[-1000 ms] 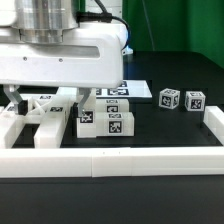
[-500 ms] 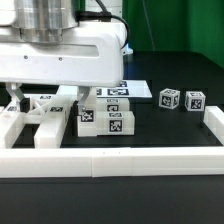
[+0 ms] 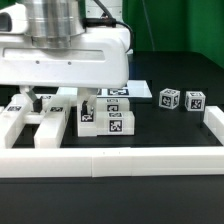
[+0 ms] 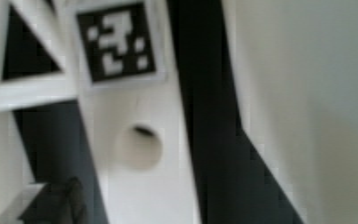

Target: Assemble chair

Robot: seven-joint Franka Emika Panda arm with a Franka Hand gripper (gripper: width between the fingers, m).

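Exterior view: the arm point(image 3: 70, 60) fills the upper part of the exterior view's left and hangs low over the chair parts. The gripper point(image 3: 56, 100) is down among them with its dark fingers point(image 3: 88, 103) spread wide. A white piece with a tag shows between them, but I cannot tell whether either finger touches it.

The chair lies in loose parts on the black table point(image 3: 170, 125). A frame point(image 3: 28, 128) of chunky white bars lies at the exterior view's left, partly under the arm. Just beside it, toward the middle, stands a cluster of tagged blocks point(image 3: 106, 122). Well apart, at the exterior view's right, two small cubes sit near each other, one point(image 3: 168, 98) and the other point(image 3: 194, 100), each with tags on its faces. The marker board point(image 3: 128, 90) lies flat on the far side of the blocks. A long low wall point(image 3: 120, 160) runs across the near edge.

Wrist view: the picture is close and blurred. A white bar point(image 4: 131, 170) runs through it, bearing a square tag point(image 4: 119, 42) and, further along, a round hole point(image 4: 144, 133). A dark gap separates it from a broad white surface point(image 4: 309, 110) beside it. A dark shape point(image 4: 48, 205) sits in one corner; what it is cannot be told.
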